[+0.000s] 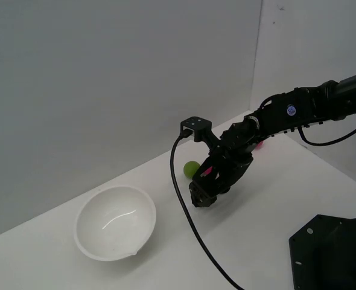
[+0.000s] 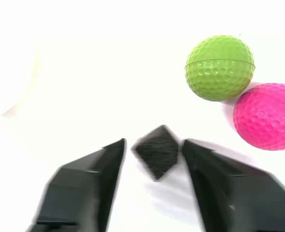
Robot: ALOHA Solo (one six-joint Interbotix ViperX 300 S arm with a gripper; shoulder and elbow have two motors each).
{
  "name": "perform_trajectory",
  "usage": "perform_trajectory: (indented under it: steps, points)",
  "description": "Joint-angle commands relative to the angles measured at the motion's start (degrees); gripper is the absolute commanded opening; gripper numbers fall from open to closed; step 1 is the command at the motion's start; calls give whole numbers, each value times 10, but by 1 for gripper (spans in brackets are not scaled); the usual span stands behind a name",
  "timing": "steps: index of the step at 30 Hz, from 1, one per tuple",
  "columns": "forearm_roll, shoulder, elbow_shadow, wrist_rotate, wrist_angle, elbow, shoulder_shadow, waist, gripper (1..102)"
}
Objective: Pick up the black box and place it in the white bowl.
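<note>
Wrist view: matte black box [image 2: 156, 150], corner-on, blurred, between spread end effector [image 2: 153, 147] fingers, ungripped.

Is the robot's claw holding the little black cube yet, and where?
Not yet: the black cube sits between the open gripper's fingers, gaps showing on both sides.

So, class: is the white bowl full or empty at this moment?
Empty. The exterior view shows the white bowl with a bare inside; the black box sits between the open pincer's fingers in the wrist view.

A green ball [image 2: 220, 67] touches a pink ball [image 2: 267, 115] on the white table [image 1: 274, 181].
</note>
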Motion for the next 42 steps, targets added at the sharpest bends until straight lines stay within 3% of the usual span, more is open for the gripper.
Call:
perform_trajectory:
  steps: [1, 6, 8, 10, 11, 27, 42]
  points:
    - [-6, 14, -9, 9, 4, -7, 18, -11, 41]
    - [-6, 18, -9, 9, 6, -6, 22, -11, 37]
    - [-6, 18, -9, 9, 7, -6, 23, -11, 25]
    - [-6, 21, -8, 9, 8, -6, 25, -11, 5]
    - [-7, 24, -8, 9, 9, -6, 27, -11, 2]
    - [-6, 54, -11, 5, 46, -9, 59, -4, 2]
    - [-5, 156, -25, 3, 65, -23, 161, 44, 2]
